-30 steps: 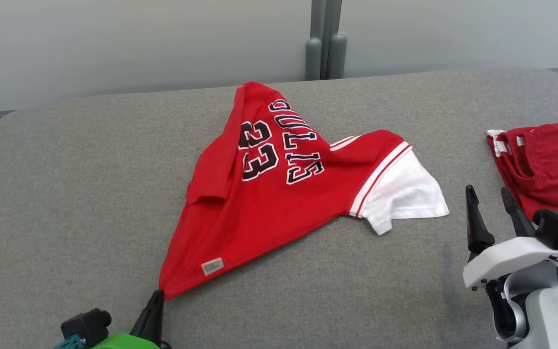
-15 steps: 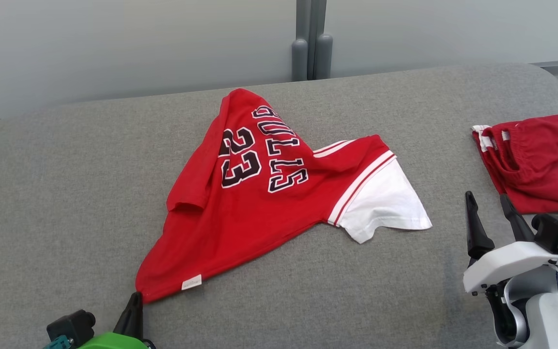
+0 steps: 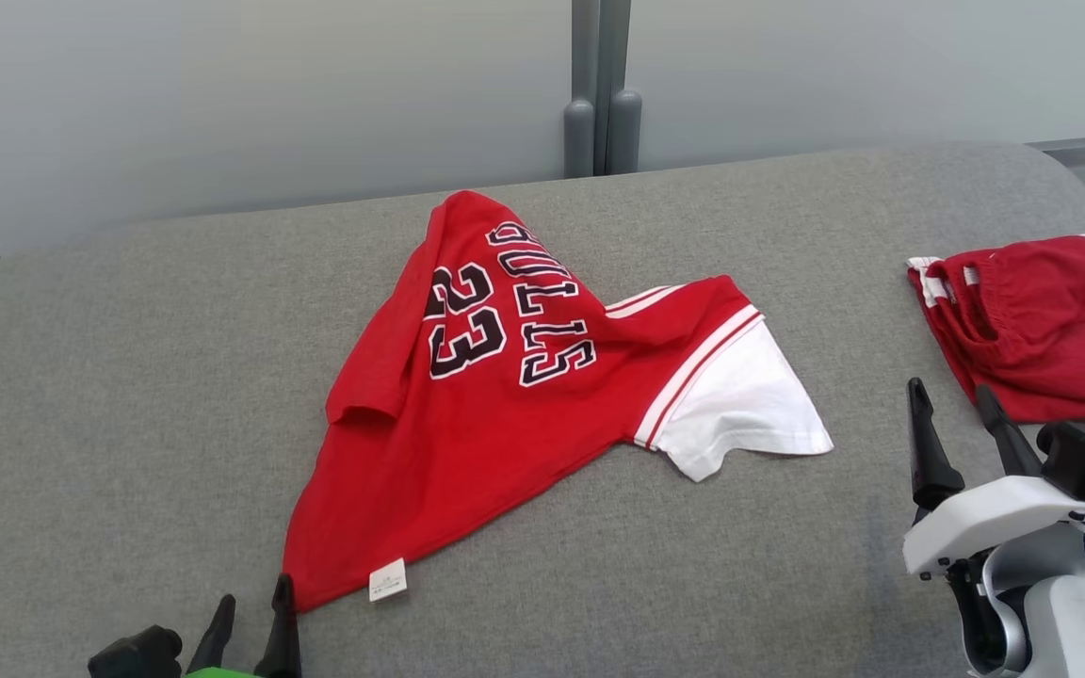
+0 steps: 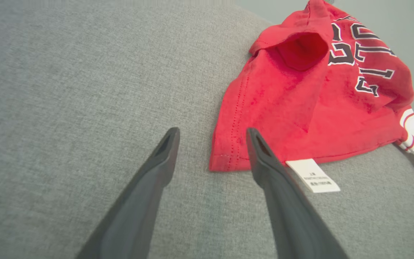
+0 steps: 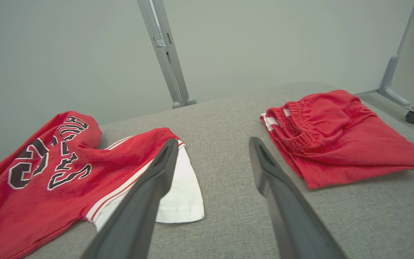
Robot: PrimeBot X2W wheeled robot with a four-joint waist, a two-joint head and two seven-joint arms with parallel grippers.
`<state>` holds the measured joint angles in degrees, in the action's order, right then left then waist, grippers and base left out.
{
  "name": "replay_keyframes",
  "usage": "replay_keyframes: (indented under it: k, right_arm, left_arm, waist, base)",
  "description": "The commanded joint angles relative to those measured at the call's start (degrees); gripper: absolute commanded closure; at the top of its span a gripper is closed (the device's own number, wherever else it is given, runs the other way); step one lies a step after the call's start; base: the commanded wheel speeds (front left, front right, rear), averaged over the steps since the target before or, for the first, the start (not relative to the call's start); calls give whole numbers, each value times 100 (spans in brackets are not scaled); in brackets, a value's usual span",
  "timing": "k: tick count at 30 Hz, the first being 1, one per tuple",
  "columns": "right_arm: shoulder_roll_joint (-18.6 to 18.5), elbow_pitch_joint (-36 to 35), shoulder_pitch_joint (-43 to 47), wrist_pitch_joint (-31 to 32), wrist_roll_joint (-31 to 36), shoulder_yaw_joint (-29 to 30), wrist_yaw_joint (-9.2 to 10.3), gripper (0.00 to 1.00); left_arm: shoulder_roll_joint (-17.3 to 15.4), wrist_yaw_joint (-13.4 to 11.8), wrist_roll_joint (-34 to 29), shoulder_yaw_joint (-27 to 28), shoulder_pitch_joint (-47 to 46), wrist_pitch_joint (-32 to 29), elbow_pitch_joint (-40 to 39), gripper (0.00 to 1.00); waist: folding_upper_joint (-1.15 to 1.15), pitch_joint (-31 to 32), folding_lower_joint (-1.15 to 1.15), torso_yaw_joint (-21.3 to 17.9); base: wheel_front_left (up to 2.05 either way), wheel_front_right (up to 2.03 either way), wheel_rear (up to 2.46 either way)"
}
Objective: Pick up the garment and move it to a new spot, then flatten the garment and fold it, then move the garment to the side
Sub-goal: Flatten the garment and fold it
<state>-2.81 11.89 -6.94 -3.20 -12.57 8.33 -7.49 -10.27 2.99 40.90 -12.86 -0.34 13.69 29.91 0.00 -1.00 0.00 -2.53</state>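
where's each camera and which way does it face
Head view: on the head, facing down at red jersey, folded shorts, grey surface; left end effector, right end effector low.
Left wrist view: on that wrist, along open fingers to jersey's tagged corner.
Right wrist view: on that wrist, along open fingers to sleeve and shorts.
All share the jersey.

Head view high, looking down; wrist views low, close; all share jersey [image 3: 495, 424].

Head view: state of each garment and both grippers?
jersey: unfolded, rumpled, lying on the table, not gripped.
shorts: folded, lying at the table's right side.
left gripper: jaws open, empty, just short of the jersey's hem corner.
right gripper: jaws open, empty, touching neither garment.
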Motion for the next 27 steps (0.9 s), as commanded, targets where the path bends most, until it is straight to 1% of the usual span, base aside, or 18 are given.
replay_keyframes:
  k: [1, 6, 13, 20, 27]
  right_arm:
    - [-18, 0, 95, -33, -1, 2, 0, 0]
    - [-17, -85, 90, -55, 67, 35, 0, 0]
    - [-17, -331, 123, -38, 153, -6, 0, 0]
    - [-17, -686, 216, 51, 226, -193, 0, 0]
    - [-17, -1068, 386, 203, 331, -416, 0, 0]
  left_arm:
    - [-60, -35, -58, 34, 23, 37, -26, 0]
    - [-146, -127, -357, 72, -63, 110, -329, 0]
    - [-171, -296, -757, 43, -127, 147, -1104, 0]
    - [-101, -497, -882, 100, 65, 146, -1779, 0]
    - [-126, -763, -934, 215, 374, 145, -2160, 0]
  waist:
    - [0, 25, 0, -2]
    - [0, 113, 0, -10]
    - [0, 199, 0, -45]
    - [0, 280, 0, -113]
    - [0, 334, 0, -146]
  base:
    - [0, 0, 0]
    - [0, 0, 0]
    - [0, 0, 0]
    - [0, 0, 0]
    - [0, 0, 0]
